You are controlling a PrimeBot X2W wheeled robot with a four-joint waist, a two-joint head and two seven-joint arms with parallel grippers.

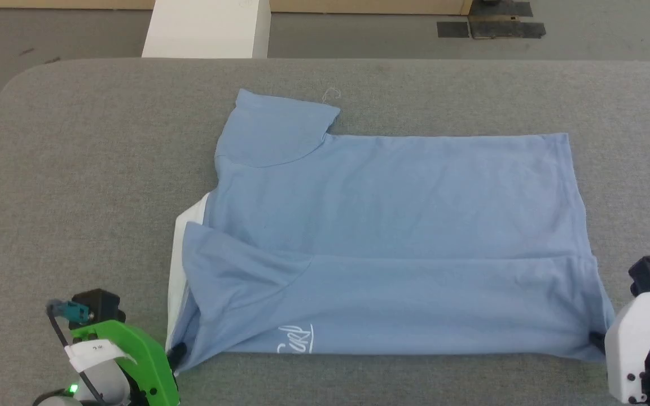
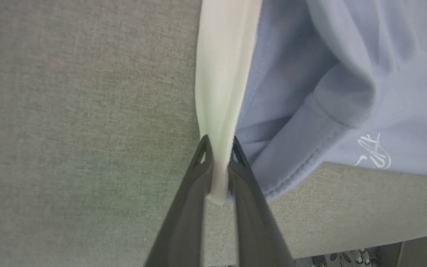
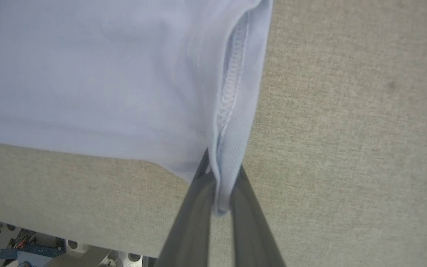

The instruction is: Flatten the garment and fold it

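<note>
At the near edge of the grey table (image 1: pixel 77 169), the garment (image 1: pixel 392 225) is gripped at both of its nearest corners. The left gripper (image 2: pixel 218 148) is pressed together on the white neck panel (image 2: pixel 222 74) at the collar-end corner. The right gripper (image 3: pixel 222 163) is pinched on the stitched hem (image 3: pixel 230 92) at the opposite corner. Cloth is clamped between the fingers of each. The small white logo (image 1: pixel 297 341) is found just inside the near edge, closer to the left gripper. The shirt's long axis is laid across the robot, left to right, so the line between the two grippers runs parallel to it, and all the cloth lies away from both, toward the far side. A near band appears to be laid over the body, its edge showing as a crease along the shirt's length. Farther out the body is spread flat, and farthest out one sleeve (image 1: pixel 274 127) is left projecting at the far left. The coming step is judged to require both corners to be let go where they are. Neither arm is nearer, each being at its own corner.
</note>
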